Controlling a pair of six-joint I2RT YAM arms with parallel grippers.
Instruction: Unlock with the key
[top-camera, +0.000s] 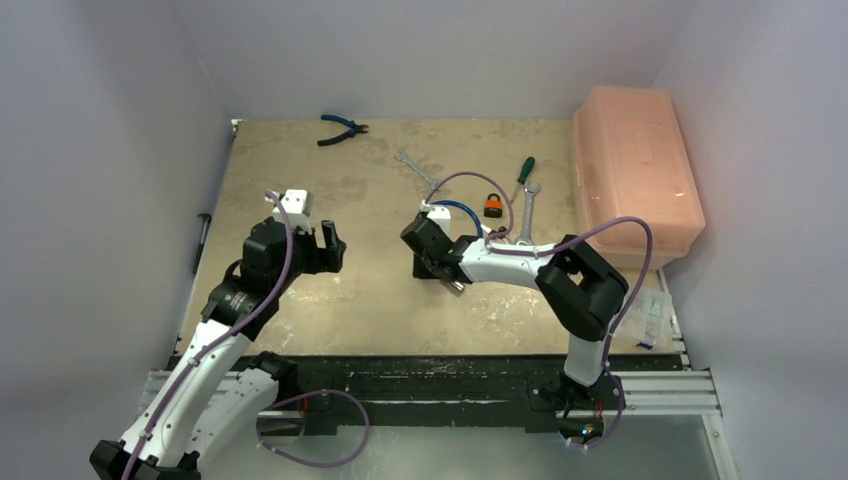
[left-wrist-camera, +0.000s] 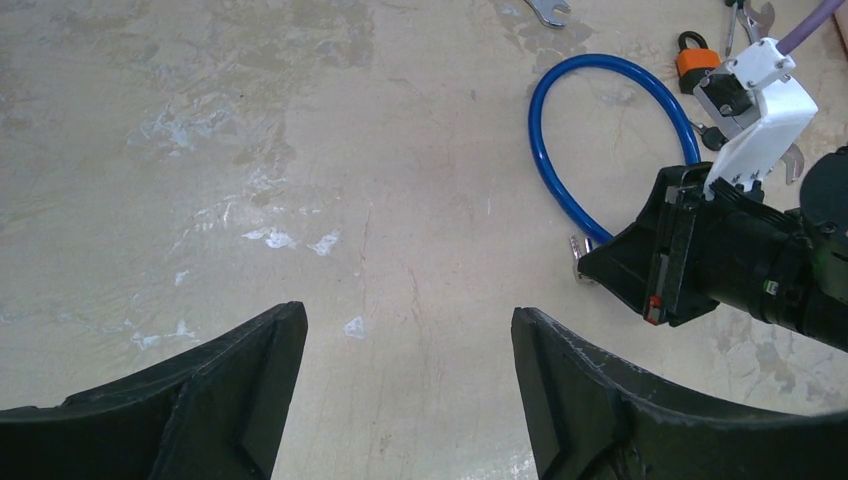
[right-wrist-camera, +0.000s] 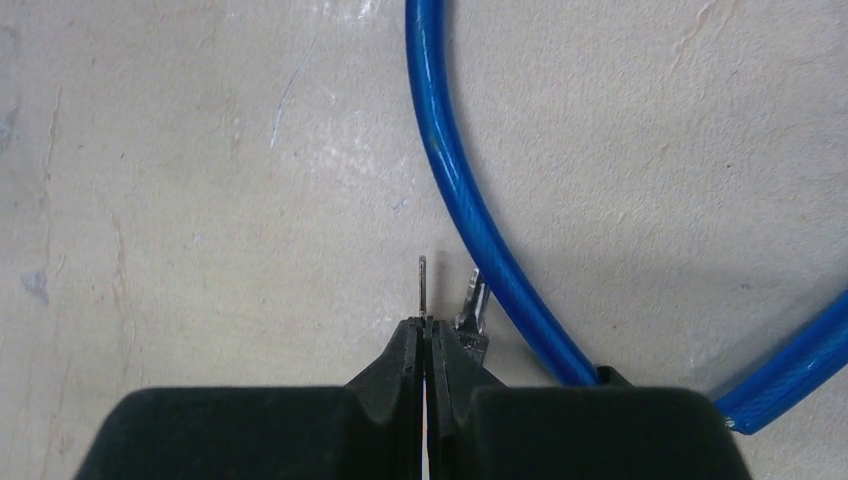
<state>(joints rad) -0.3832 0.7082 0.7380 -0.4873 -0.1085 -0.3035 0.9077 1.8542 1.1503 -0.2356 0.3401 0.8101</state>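
Along the right edge of the beige table (top-camera: 380, 300), a pink lidded box (top-camera: 635, 180). At left, left gripper (left-wrist-camera: 405, 318) spread wide above bare tabletop. Mid-table, right gripper (right-wrist-camera: 427, 335) pinched tight, low beside the loop of the blue cable lock (right-wrist-camera: 470, 210). Just right of that loop, a small orange padlock (top-camera: 493, 205). In the right gripper's pinch, the key (right-wrist-camera: 422, 285), thin blade poking out past the tips, just beside the cable.

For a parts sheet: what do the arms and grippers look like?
The left arm and right arm have white shells, black joints and purple cables. The left gripper and right gripper each have black wedge-shaped fingers; white camera housings sit at the wrists.
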